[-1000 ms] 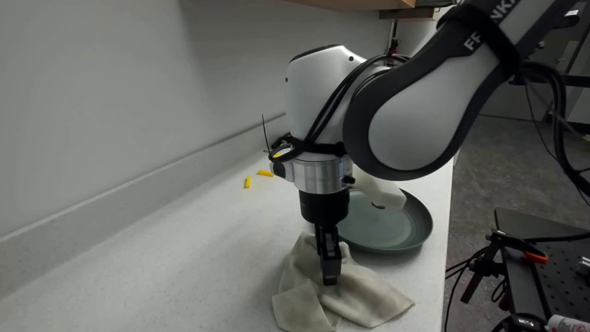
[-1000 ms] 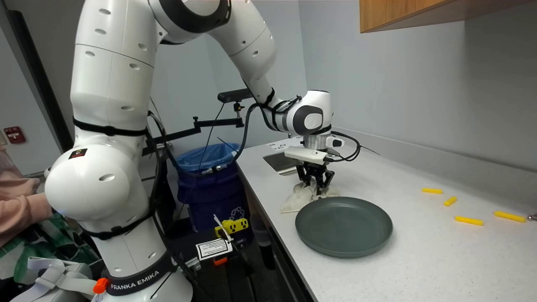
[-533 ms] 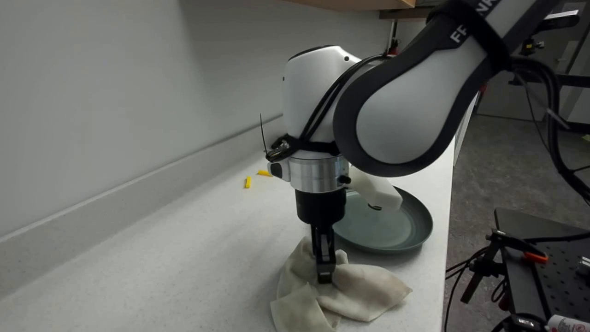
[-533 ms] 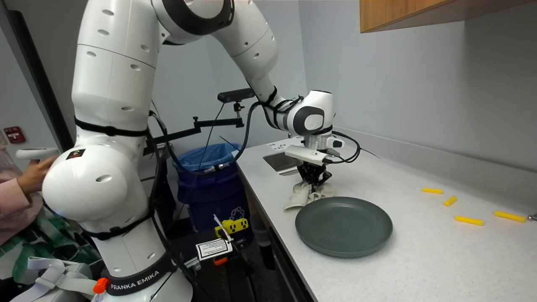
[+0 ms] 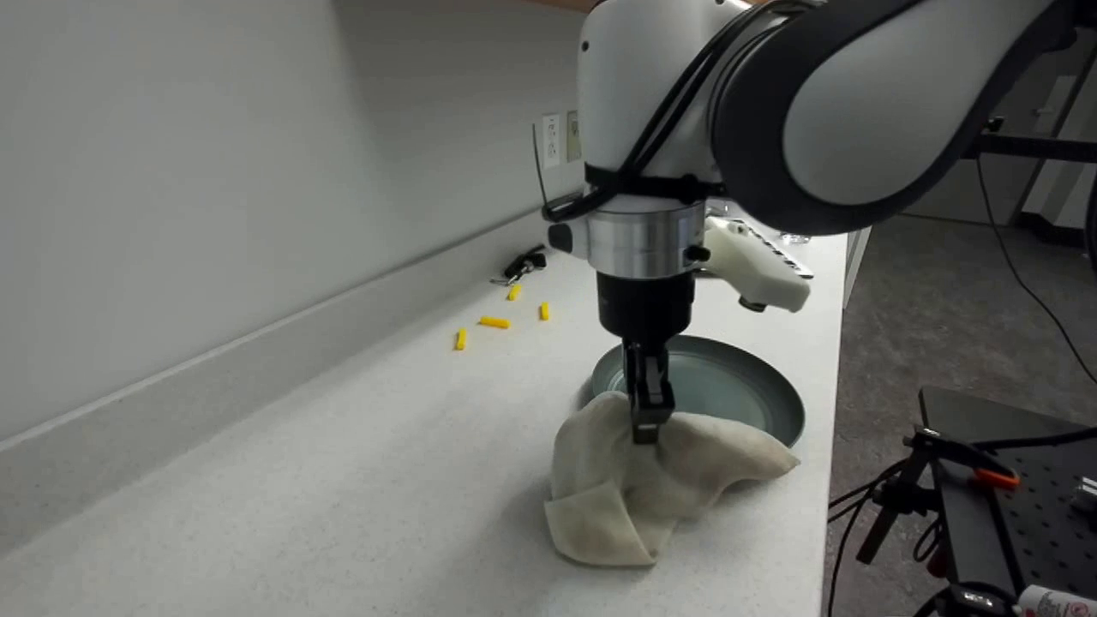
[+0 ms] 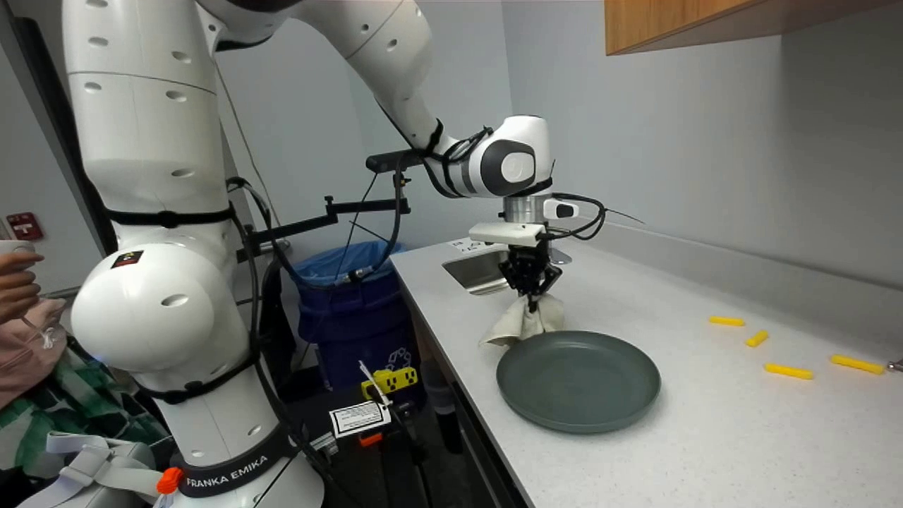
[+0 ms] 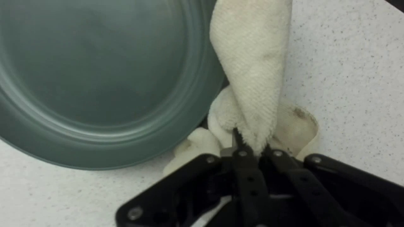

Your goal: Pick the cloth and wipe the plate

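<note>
Pinching the cloth by a fold, your pincer seems, in the wrist view, to have the pick done; wiping looks left to do. The plate lies just beside, its raised rim a likely snag. In an exterior view, the cloth hangs over the desk, hiding part of the plate. In an exterior view, yellow sticks lie well apart, probably out of your way.

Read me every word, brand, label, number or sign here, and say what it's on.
"FRANKA EMIKA": black band on the robot arm.
Recycling sign: blue bin.
Too small or blurred to read: white tag, red wall box, dark sticker on the arm, dark-marked white sheet, white cylinder.
No number can be read.
</note>
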Motion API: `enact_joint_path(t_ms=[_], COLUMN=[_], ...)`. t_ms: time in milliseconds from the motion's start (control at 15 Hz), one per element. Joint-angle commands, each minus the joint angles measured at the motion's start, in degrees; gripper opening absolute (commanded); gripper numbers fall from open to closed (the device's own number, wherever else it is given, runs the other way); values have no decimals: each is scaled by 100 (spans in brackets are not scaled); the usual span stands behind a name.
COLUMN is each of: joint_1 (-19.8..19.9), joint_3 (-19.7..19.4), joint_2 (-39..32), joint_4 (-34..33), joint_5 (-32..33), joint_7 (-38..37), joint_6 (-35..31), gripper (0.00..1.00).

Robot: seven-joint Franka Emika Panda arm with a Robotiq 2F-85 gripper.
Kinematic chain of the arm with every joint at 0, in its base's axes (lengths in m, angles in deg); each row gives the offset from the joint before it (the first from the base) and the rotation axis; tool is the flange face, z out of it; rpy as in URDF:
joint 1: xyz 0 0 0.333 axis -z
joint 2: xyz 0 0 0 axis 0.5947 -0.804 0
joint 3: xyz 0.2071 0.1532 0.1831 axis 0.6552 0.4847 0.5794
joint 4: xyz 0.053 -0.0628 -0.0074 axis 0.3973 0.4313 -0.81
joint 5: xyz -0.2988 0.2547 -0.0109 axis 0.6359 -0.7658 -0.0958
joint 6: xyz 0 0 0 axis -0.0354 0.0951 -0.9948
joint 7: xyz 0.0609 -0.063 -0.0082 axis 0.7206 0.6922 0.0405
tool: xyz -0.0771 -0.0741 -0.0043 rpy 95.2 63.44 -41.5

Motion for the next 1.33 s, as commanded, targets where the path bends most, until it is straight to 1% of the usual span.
enact_joint_path(t_ms=[0, 200, 333, 467, 600, 800, 933, 1133, 1200, 1267], joint_1=[89, 187, 250, 354, 487, 710, 822, 801, 755, 648], joint_3=[-130, -273, -378, -483, -542, -549, -517, -504, -516, -463], joint_2=[957, 1405, 1669, 1841, 2005, 2244, 2307, 2258, 2173, 2243], joint_4=[773, 1138, 1358, 1511, 1645, 1847, 1952, 2045, 2042, 2111], joint_5=[2, -108, -93, 132, 494, 954, 1118, 894, 759, 572], joint_7=[-228, -375, -610, -964, -1457, -2191, -2566, -2633, -2540, -2487], joint_6=[-166, -553, -890, -1167, -1310, -1223, -1115, -938, -899, -810], gripper=[2, 2, 2, 2, 2, 2, 2, 2, 2, 2])
